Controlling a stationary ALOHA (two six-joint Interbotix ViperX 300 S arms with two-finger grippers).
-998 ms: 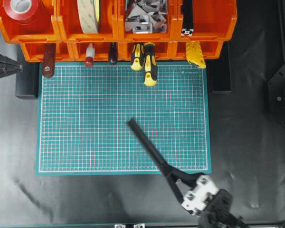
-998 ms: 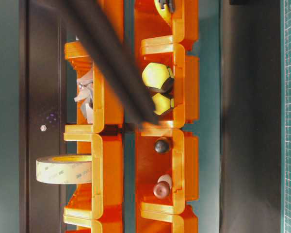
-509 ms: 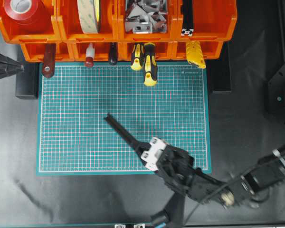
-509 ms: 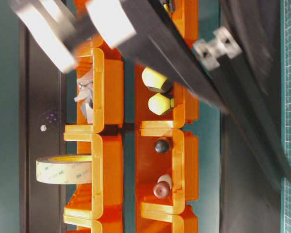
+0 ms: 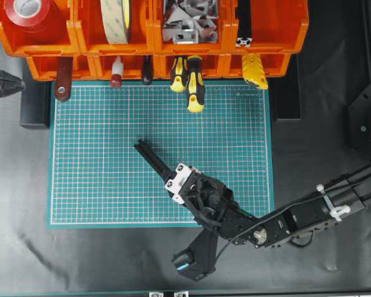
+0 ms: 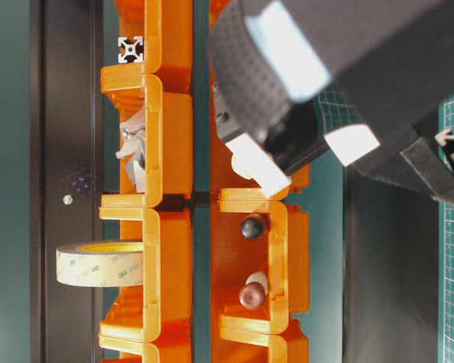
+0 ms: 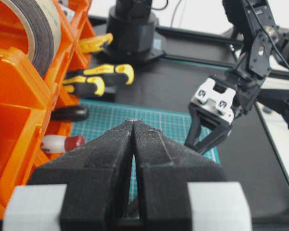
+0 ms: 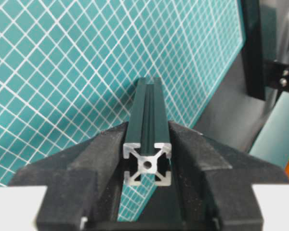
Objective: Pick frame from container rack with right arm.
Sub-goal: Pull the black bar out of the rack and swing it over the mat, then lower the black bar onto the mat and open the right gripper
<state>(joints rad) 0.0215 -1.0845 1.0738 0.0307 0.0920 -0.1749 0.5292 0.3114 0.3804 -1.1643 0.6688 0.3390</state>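
Observation:
My right gripper [image 5: 162, 171] is shut on the frame [image 5: 145, 153], a slim black grooved bar that points up-left over the green mat [image 5: 111, 185]. In the right wrist view the frame's square slotted end [image 8: 148, 163] sits clamped between the two black fingers [image 8: 106, 154] of the right gripper [image 8: 148, 144], with the mat's grid beneath. Whether its far tip touches the mat I cannot tell. The orange container rack [image 5: 77, 43] runs along the far edge, well away from the held bar. My left gripper [image 7: 134, 124] is shut and empty at the left side.
Another black bar [image 5: 243, 25] lies in the top right bin. Yellow-black screwdrivers [image 5: 195, 86] stick out of the lower tier over the mat's far edge. Red tape [image 5: 28, 12], a tape roll [image 5: 117, 18] and metal brackets [image 5: 185, 21] fill other bins.
My right gripper has swung round with the frame, from beyond the mat's near right corner to over its near middle. The bar's tip has shifted left. The left gripper stays put.

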